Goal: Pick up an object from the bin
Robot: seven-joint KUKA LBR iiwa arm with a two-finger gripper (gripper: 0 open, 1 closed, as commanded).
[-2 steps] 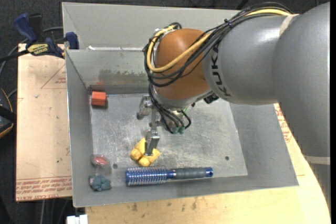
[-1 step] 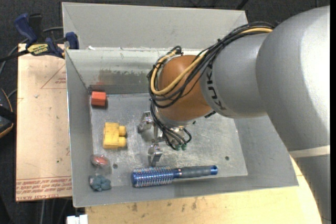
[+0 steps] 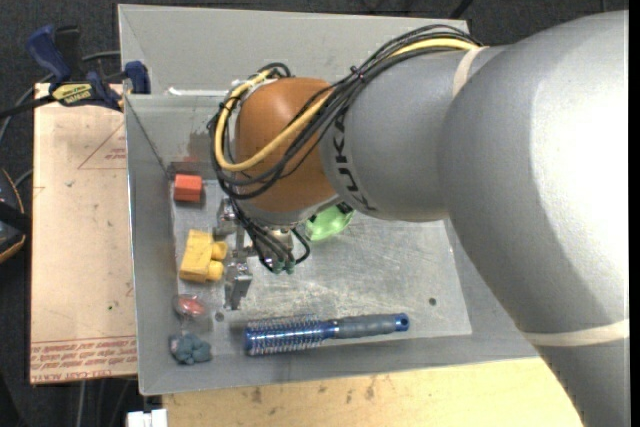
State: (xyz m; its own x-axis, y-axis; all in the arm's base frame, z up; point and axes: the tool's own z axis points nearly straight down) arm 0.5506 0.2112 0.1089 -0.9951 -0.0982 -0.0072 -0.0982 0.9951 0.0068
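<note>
Your pincer point(image 3: 237, 283) sits low over the bin point(image 3: 150, 185) floor; spread or pressed together, I cannot tell. The yellow block point(image 3: 200, 257) lies just to its left, nearest and probably why you're down here. The blue hairbrush point(image 3: 325, 331) lies just below it. The arm point(image 3: 400, 155) lettering reads "UKA", the first letter hidden by cables.
</note>
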